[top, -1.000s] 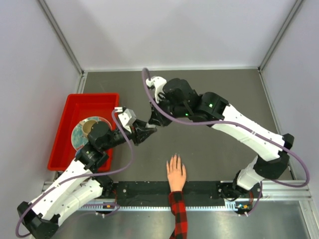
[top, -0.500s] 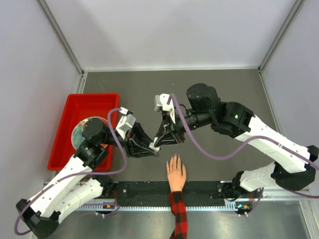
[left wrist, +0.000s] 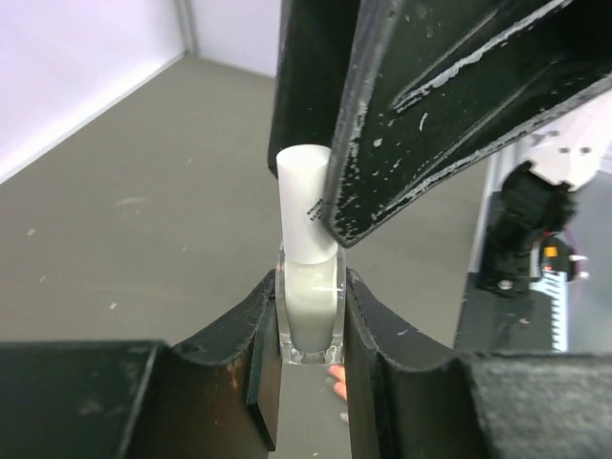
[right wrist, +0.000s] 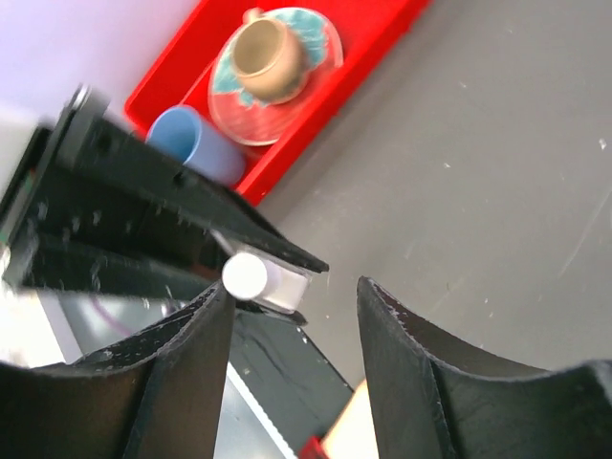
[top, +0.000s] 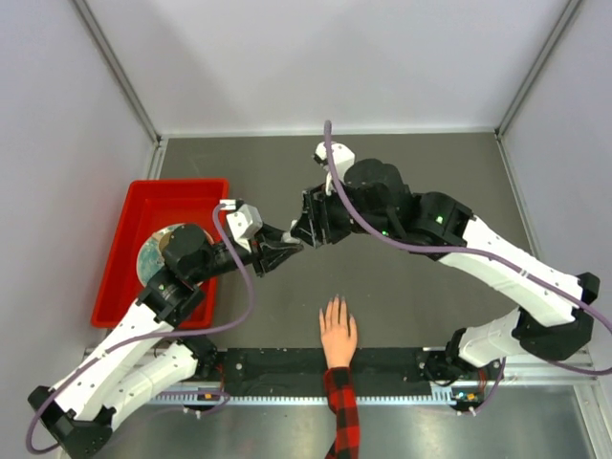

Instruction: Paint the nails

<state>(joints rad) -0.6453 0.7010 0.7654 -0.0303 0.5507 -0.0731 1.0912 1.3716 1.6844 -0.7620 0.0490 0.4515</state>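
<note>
My left gripper is shut on a small clear glass bottle of pale polish with a white cap. It holds the bottle above the table's middle. My right gripper is open, its jaws standing to either side of the cap, which lies close against one finger. A light-skinned hand in a red-and-black plaid sleeve rests flat at the near edge. Its nails point towards the grippers, a short way below them.
A red bin at the left holds a patterned plate, a brown teacup and a blue cup. White walls enclose the grey table. A black rail runs along the near edge.
The right gripper has gone from shut to open at the bottle's cap. Both grippers dipped towards the hand half a second ago and have drawn back up the table.
</note>
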